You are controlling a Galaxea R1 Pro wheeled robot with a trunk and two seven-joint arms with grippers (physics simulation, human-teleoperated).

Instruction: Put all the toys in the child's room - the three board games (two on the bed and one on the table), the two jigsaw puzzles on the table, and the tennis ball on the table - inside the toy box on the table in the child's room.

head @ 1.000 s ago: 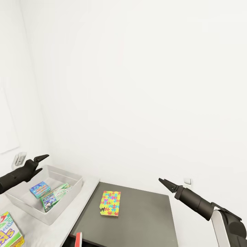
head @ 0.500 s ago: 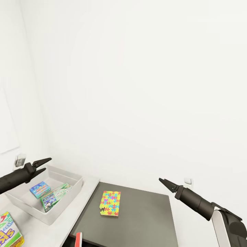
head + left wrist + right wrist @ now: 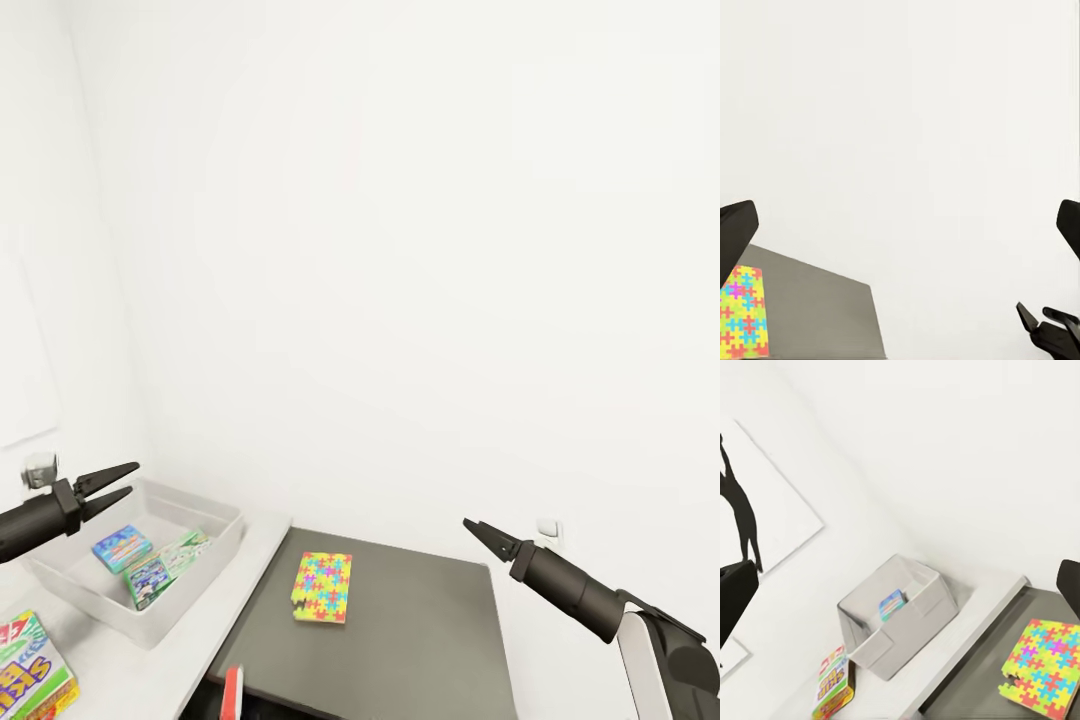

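Note:
The light grey toy box [image 3: 218, 545] stands on the pale table [image 3: 190, 650] and holds a blue board game [image 3: 122, 548] and a green-white one [image 3: 165, 570]. An orange-yellow board game [image 3: 32, 678] lies on the table in front of the box. One jigsaw puzzle [image 3: 322, 587] lies flat on the dark cabinet top [image 3: 420, 620]. My left gripper [image 3: 132, 478] hangs open and empty in front of the box. To the right of the puzzle, my right gripper [image 3: 472, 528] hovers open and empty clear of the cabinet top. The right wrist view shows the box [image 3: 870, 649], the puzzle [image 3: 1046, 671] and the orange-yellow game [image 3: 832, 686].
White walls close in behind and to the left. A camera sits on the left wrist, another camera on the right wrist. A small red object [image 3: 232, 695] stands at the cabinet's front edge. A poster with a black silhouette [image 3: 742, 510] hangs above the table.
My left arm has drawn back a little to the left, fingers still apart. The head view has shifted slightly. The right arm has not moved.

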